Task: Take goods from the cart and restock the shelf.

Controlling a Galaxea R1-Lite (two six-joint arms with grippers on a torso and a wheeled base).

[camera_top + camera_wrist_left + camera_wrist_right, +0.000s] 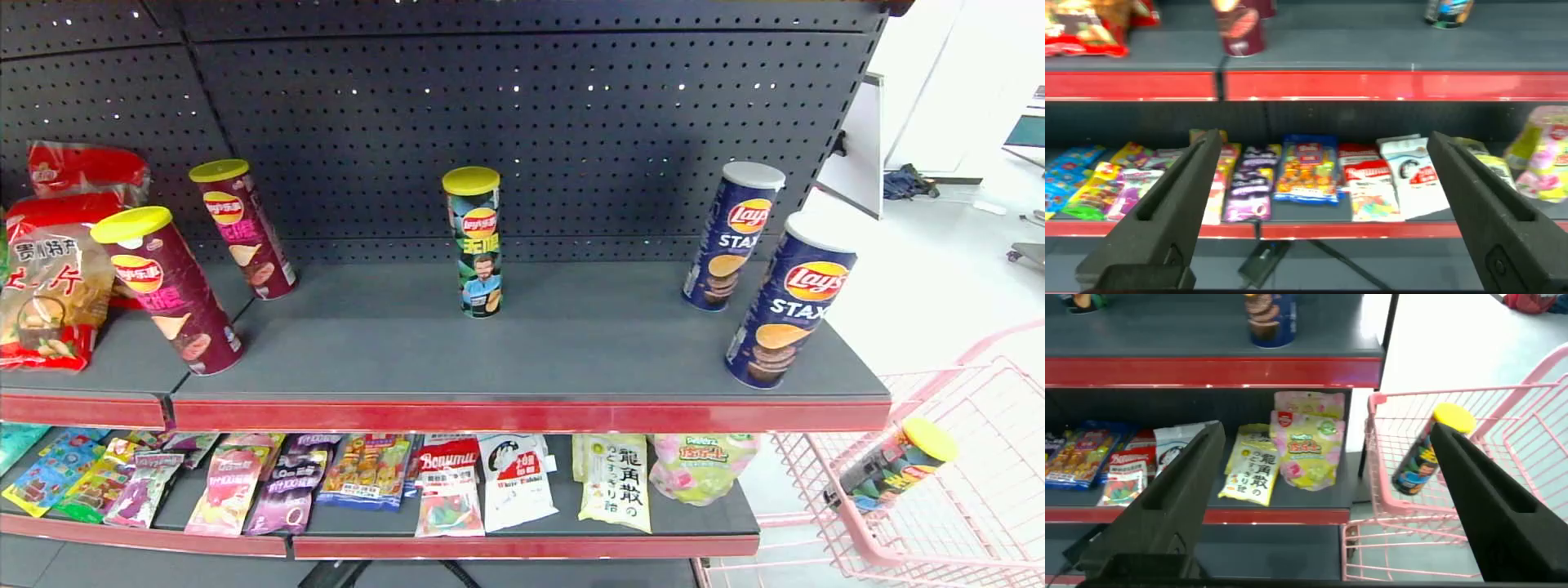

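Count on the upper shelf [571, 351]: five cans, all upright.
- Two purple cans with yellow lids on the left, one [167, 290] near the front edge and one [242, 229] farther back.
- One blue-green can [482, 245] with a yellow lid in the middle.
- Two dark blue cans with pale lids on the right, one [731, 237] toward the back and one [788, 302] at the front right corner.

Red snack bags [49, 278] are stacked at the far left; they overlap, so I can't count them. The lower shelf [702, 516] holds a row of flat snack packets [367, 478], also overlapping, so no exact count.

The pink cart [992, 490] stands to the right of the shelf. It has one can [894, 465] in it, yellow lid, standing on end.

My left gripper [1322, 135] is spread wide and holds nothing. It points level at the lower shelf's packets, back from the shelf front. My right gripper [1324, 427] is also wide and empty. It is aimed at the right end of the lower shelf, with the cart and its can just beside that end.
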